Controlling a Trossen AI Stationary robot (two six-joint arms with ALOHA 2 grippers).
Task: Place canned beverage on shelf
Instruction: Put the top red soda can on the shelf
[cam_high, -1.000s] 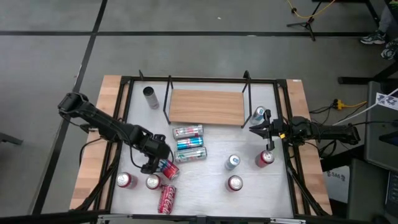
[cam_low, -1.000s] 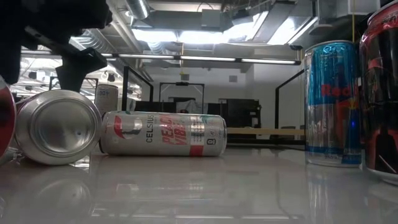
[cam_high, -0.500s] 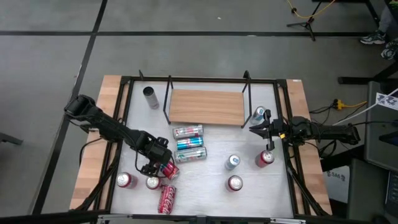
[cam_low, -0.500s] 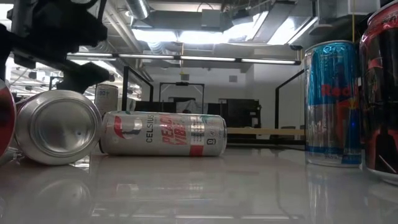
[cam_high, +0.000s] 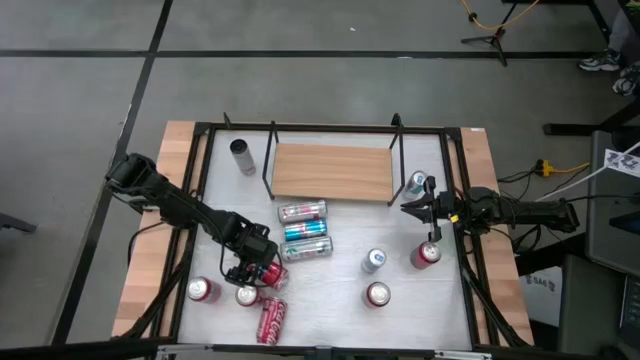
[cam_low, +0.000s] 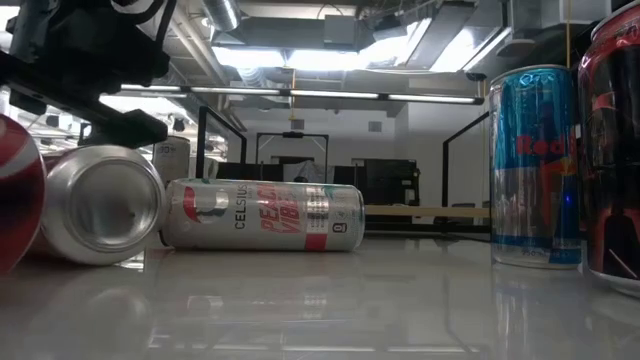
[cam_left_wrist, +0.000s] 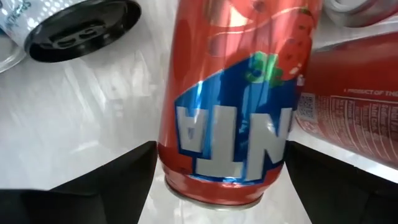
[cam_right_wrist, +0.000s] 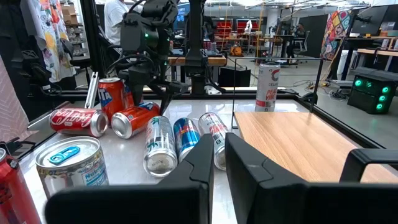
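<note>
The left gripper (cam_high: 258, 272) stands over the near-left part of the table with its jaws apart, one to each side of a red Fanta can (cam_left_wrist: 227, 106); in the left wrist view a dark finger shows at either flank of the can, close beside it, and whether either pad touches cannot be told. The can's long axis runs straight ahead from the wrist, between the two fingers, so it appears to lie on its side on the white tabletop (cam_high: 330, 285), its top rim between the fingers. A Coca-Cola can (cam_left_wrist: 354, 93) lies just beside it, and the black top of another can (cam_left_wrist: 81, 25) is near on the other flank. The shelf (cam_high: 332, 171) sits at the far middle of the table, well apart from the can and bare, so the can is judged not yet lifted. The left arm reaches in from the left edge, bent at the elbow and angled down to the can. The right gripper (cam_high: 408, 208) waits beside the shelf's right bracket with its fingers together, holding nothing; the left arm is far nearer the can
</note>
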